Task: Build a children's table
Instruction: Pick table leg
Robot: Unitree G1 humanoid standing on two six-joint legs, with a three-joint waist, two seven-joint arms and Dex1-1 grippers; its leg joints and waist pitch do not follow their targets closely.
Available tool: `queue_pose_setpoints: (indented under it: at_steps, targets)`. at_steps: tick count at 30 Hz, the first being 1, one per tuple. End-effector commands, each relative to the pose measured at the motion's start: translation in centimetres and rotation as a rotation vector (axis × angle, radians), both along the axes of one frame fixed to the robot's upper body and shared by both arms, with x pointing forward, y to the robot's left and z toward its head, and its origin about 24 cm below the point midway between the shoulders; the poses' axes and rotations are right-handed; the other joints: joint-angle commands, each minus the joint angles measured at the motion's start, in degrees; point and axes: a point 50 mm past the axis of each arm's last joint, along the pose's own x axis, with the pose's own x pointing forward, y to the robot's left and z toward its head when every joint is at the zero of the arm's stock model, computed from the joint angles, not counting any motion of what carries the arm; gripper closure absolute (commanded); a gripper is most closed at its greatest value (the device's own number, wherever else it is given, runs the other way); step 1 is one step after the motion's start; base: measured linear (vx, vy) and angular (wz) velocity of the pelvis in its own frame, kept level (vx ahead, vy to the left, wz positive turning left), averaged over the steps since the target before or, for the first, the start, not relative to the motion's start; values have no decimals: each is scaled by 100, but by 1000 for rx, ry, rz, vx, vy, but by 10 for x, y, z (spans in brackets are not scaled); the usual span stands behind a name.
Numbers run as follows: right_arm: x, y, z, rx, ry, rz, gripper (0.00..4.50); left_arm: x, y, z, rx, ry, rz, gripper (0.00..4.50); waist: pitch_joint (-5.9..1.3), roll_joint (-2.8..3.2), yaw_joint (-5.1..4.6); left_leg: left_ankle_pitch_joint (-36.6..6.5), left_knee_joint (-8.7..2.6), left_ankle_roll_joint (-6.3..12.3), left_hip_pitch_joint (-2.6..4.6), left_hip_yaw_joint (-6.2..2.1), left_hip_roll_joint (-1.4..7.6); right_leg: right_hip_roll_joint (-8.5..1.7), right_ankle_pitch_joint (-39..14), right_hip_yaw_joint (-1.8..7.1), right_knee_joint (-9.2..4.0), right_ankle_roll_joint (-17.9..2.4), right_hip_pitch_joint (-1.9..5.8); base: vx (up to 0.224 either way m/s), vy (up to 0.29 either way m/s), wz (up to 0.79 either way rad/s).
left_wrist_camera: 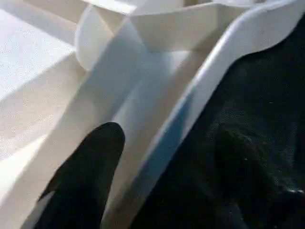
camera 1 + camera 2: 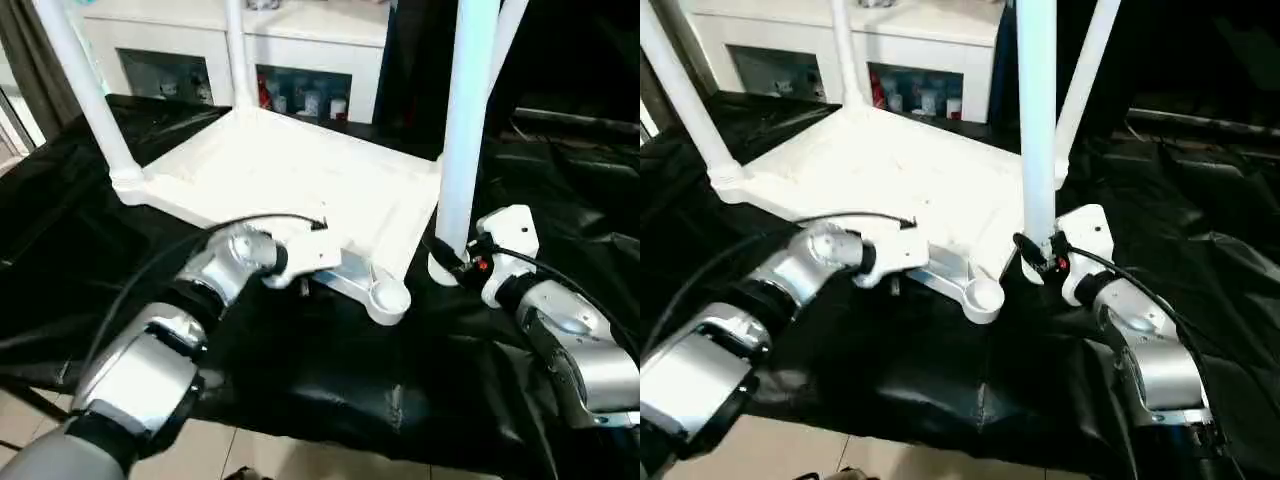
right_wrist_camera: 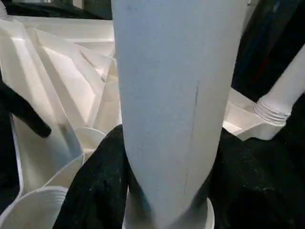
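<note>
Right gripper (image 3: 162,191) jaws clamp a loose leg (image 2: 462,130); left gripper (image 2: 300,262) jaws, open, straddle the tabletop (image 2: 290,170) rim

No readable text, label, brand, number or sign anywhere: none on the white tabletop (image 2: 290,170), none on the legs (image 2: 465,120), none on the black cover (image 2: 330,380), none on the cabinet (image 2: 300,40). Items behind the cabinet glass (image 2: 300,98) too small and blurred to read.
</note>
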Motion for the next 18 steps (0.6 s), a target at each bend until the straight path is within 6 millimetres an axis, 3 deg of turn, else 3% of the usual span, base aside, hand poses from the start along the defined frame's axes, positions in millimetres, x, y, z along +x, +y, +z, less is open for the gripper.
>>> queue_pose_setpoints:
  at_steps: [1,10,18]
  targets:
    - [0,3,3,-12,-21,14,262,2,0,3,-2,8,-11,139,-408,-38,30,-486,-368,478,154,-167,442,-583,1167,259,-379,-1798,228,0,0,0]
    - [0,4,1,-25,-19,20,262,-6,4,0,68,180,-119,196,-400,-49,61,-434,-376,526,161,-160,451,-605,1195,261,-374,-1824,218,0,0,0]
    - [1,3,-1,-42,-16,19,262,-9,12,-1,155,279,-153,266,-360,-58,84,-715,-418,386,184,-155,464,-617,628,274,-433,-1794,210,0,0,0]
